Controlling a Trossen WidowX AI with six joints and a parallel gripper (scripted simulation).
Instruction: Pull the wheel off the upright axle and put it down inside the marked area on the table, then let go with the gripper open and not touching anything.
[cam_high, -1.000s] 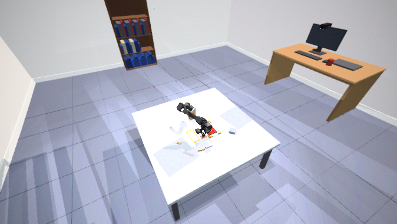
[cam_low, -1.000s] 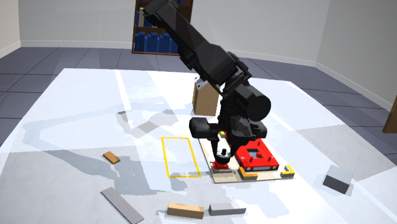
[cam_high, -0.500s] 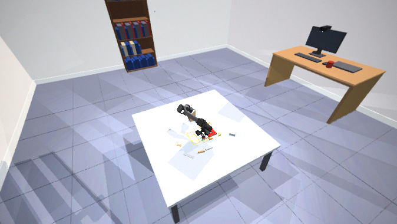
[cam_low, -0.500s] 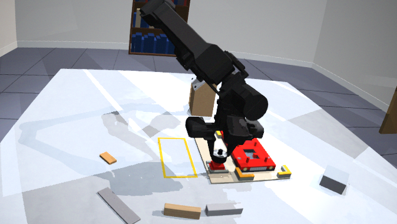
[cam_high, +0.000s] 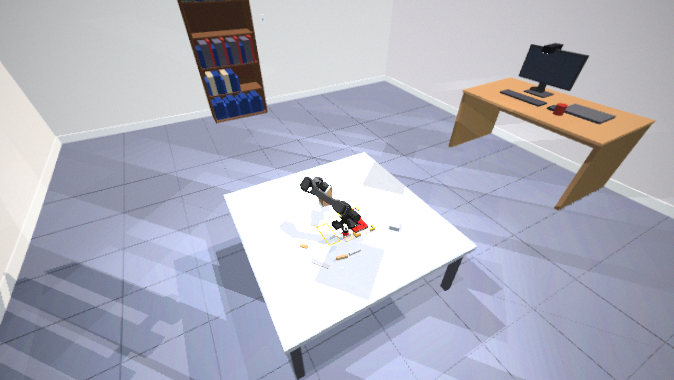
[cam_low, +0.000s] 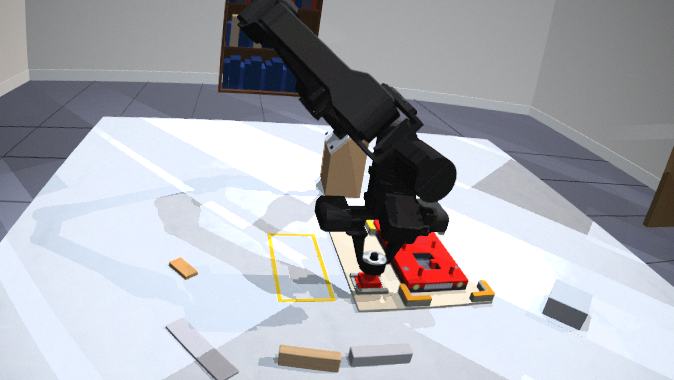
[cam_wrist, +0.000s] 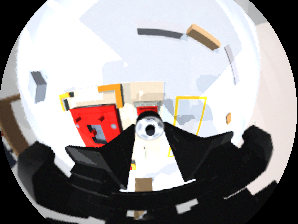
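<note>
Between the fingertips of the gripper (cam_low: 374, 255) (cam_wrist: 150, 131) sits the wheel (cam_low: 374, 262) (cam_wrist: 150, 128), a black tyre with a silvery hub, gripped from both sides with the fingers partway open around it. The dark tip of the axle (cam_low: 374, 256) (cam_wrist: 150, 130) shows in the middle of the hub. Right under the fingertips is a small red block (cam_low: 369, 281) (cam_wrist: 147, 109) in a grey holder, and the wheel is above it, over the near corner of a thin cream board (cam_low: 372, 301) (cam_wrist: 131, 90). Just beside the fingers, on the same board, lies a red car body (cam_low: 429, 265) (cam_wrist: 95, 126) with upright pegs, with orange corner pieces (cam_low: 416, 298) (cam_wrist: 114, 91) at its near end. On the other side of the fingers, beside the board, the yellow outline (cam_low: 274, 270) (cam_wrist: 191, 97) marks the area on the table (cam_high: 280, 295) (cam_low: 450, 345); the wheel is outside it. Farther off past the outline lies a small orange block (cam_low: 183, 268) (cam_wrist: 228, 118). Well apart from the fingers, beyond the car body, is a grey block (cam_low: 566, 306) (cam_wrist: 38, 86).
</note>
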